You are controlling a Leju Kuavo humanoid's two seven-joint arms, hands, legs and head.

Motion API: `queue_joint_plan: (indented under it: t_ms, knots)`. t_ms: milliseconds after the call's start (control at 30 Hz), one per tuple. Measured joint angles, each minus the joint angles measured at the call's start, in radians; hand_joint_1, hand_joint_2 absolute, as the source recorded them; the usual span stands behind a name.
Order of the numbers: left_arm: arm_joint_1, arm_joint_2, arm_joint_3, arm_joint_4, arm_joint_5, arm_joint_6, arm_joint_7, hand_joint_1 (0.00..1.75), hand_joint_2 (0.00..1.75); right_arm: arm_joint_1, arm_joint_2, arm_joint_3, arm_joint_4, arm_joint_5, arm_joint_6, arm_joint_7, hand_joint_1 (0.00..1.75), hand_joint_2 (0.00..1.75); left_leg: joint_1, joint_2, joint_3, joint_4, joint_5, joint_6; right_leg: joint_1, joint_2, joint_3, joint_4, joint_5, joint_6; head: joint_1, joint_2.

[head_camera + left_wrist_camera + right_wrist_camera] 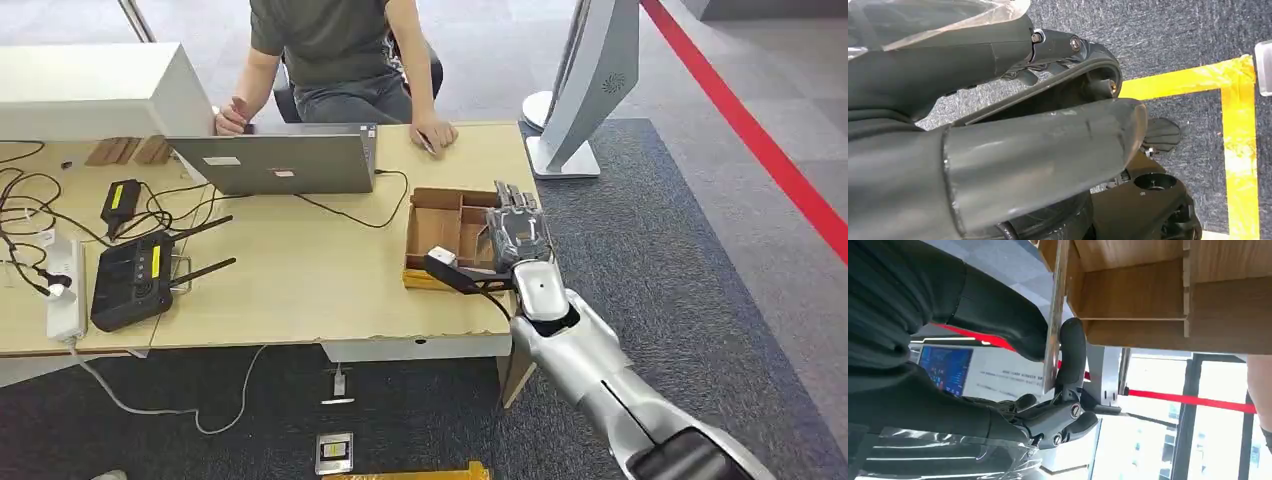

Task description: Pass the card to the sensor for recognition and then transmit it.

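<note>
Card [1054, 315] is pinched edge-on between the thumb and a dark finger of the right hand [520, 235], held over the brown divided box [440, 215] at the right end of the bench [300, 280]. Left hand [998, 150] is seen over grey carpet (yellow tape nearby), fingers open, nothing visibly in them.

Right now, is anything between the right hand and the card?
Nothing visible. The right hand already pinches the card between thumb and finger, at the box on the table's right end.
</note>
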Motion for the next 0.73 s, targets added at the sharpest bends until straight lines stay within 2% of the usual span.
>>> queue_joint_plan:
  t_ms: [233,467,733]
  knots:
    - [0.000,0.000,0.000,0.000,-0.008,0.000,0.001,0.00,0.00,-0.035,0.002,0.004,-0.001,0.013,0.005,-0.003,1.75,1.75,0.000,0.000,0.000,0.000,0.000,0.000,0.000,0.000,0.000,0.000,0.001,0.000,0.000,0.000]
    - [0.000,0.000,0.000,0.000,-0.032,-0.002,0.001,0.00,0.00,-0.153,0.001,0.016,-0.009,0.035,0.098,0.009,1.75,1.75,0.000,0.000,0.000,0.000,0.000,0.000,0.000,0.000,0.000,0.000,0.001,0.000,0.000,0.000]
    - [-0.001,0.000,0.000,0.000,-0.055,-0.013,0.000,0.00,0.00,-0.240,-0.006,0.032,0.002,0.050,0.150,0.031,1.75,1.75,0.000,0.000,0.000,0.000,0.000,0.000,0.000,0.000,0.000,0.000,0.001,0.000,0.000,0.000]
